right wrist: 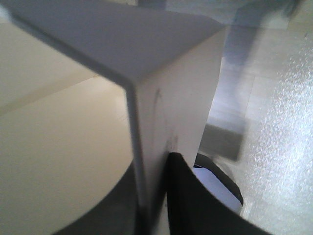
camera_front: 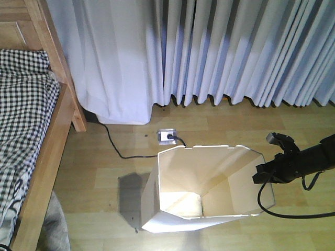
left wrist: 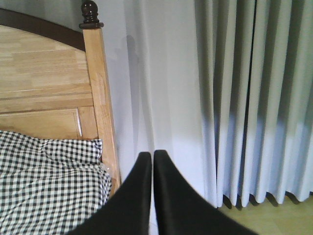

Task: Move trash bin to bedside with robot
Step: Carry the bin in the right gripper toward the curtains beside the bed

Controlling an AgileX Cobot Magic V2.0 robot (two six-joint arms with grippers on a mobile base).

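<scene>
right pincer (camera_front: 260,174) clamps the trash bin (camera_front: 180,172) wall.

The bed (camera_front: 49,141) is running off the front view's left edge, and the right arm (camera_front: 319,154) is leaving the right edge. The floor socket (camera_front: 167,136) is showing too small to read. Up close, the trash bin (right wrist: 171,98) is blurring, its wall hiding the inner faces of the right claw (right wrist: 151,164); the bottom edge is cropping it.
</scene>
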